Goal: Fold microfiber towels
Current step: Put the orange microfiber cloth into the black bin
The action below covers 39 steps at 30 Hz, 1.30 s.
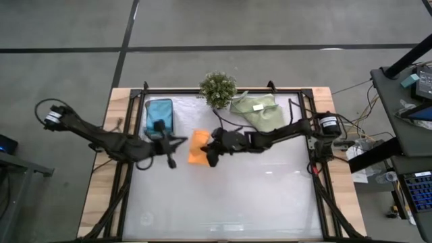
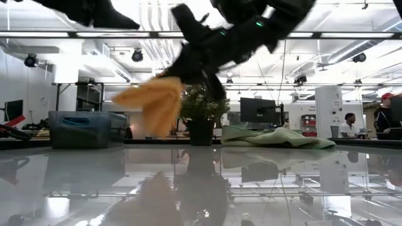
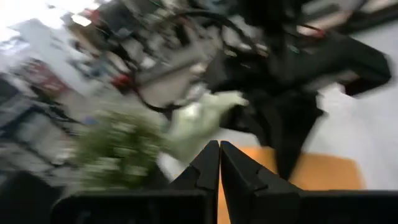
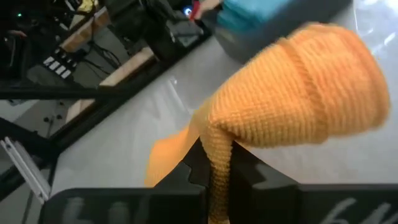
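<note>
My left wrist view smears the plant (image 3: 118, 146), sage towel (image 3: 202, 118) blurred beside it, orange towel (image 3: 323, 171) to the right of the plant partly hidden by the right arm (image 3: 292, 93)

Grey floor (image 1: 202, 27), bright ceiling lights (image 2: 352, 34), monitors (image 2: 254, 110), seated person (image 2: 348, 125)

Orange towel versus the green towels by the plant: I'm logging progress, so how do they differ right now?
The orange towel hangs off the table, pinched in the right tool; the pale green towels lie loose on the table at the back, touched by no tool. The orange one is bright and drapes downward; the green ones are pale and spread in a low rumpled heap. Both are soft cloths, not folded.
</note>
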Each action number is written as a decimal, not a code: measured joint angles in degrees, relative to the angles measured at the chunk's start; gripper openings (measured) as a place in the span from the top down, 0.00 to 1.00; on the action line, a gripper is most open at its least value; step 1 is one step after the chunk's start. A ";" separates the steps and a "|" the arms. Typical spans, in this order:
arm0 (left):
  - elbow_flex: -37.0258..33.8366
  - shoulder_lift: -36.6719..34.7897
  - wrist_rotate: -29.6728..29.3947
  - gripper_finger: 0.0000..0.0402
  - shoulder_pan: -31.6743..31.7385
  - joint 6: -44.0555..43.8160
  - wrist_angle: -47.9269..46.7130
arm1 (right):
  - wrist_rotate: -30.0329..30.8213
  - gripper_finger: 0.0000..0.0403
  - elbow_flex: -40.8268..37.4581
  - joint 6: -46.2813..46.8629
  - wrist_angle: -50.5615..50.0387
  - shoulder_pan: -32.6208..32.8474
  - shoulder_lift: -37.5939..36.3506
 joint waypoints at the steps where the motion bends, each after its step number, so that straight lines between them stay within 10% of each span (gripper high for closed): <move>1: -0.05 -1.98 -1.72 1.00 0.01 1.74 0.03 | -0.60 0.97 1.99 -1.14 -1.39 -0.53 0.30; 12: -2.72 -17.98 -6.80 1.00 0.02 6.74 -0.42 | -10.86 0.97 22.47 -7.88 -7.53 -7.37 8.10; 30: -5.08 -23.54 -6.67 1.00 0.00 8.16 -0.05 | -22.02 0.97 69.18 -8.37 -13.27 -17.84 39.68; 39: -5.08 -23.43 -6.67 1.00 0.00 8.18 0.13 | -21.77 0.97 67.76 -9.45 -5.56 -19.06 41.13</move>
